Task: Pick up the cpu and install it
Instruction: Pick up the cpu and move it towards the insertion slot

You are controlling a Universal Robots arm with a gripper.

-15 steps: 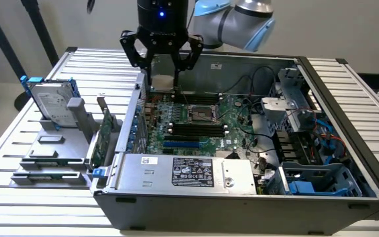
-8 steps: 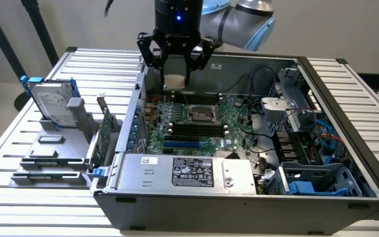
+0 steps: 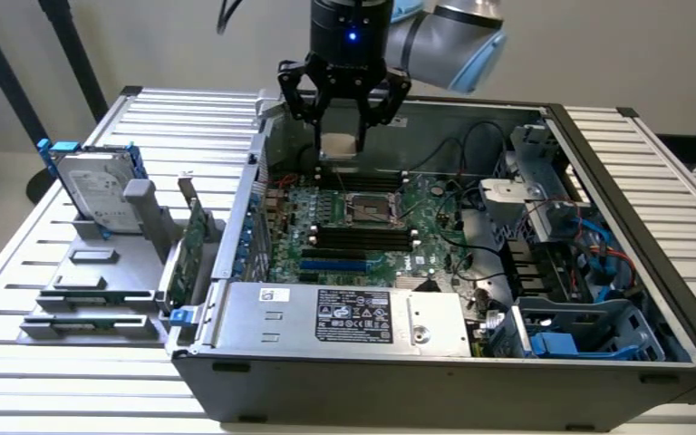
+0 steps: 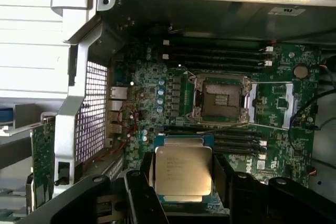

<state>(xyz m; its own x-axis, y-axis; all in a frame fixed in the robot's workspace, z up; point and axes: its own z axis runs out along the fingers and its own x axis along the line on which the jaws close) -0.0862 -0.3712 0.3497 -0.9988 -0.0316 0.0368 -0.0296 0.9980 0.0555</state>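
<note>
The cpu (image 4: 184, 170), a small flat square chip with a dull silver top, sits between my gripper's two dark fingers (image 4: 143, 174), and the gripper (image 4: 184, 177) is shut on it. In the exterior view the gripper (image 3: 342, 127) hangs over the back part of the open computer case with the pale cpu (image 3: 342, 143) at its tips, above the green motherboard (image 3: 439, 240). The CPU socket (image 4: 220, 99) lies open with its metal frame lifted, a short way ahead of the held chip. From outside, the socket (image 3: 370, 210) is lower in the picture than the gripper.
A silver hard drive (image 3: 97, 190) with a blue bracket stands in a grey rack at the exterior view's left, beside an upright green card (image 3: 185, 258). The power supply (image 3: 336, 313) fills the case's front. Black cables (image 3: 475, 159) and drive bays (image 3: 565, 236) crowd the right. Memory slots (image 4: 218, 56) flank the socket.
</note>
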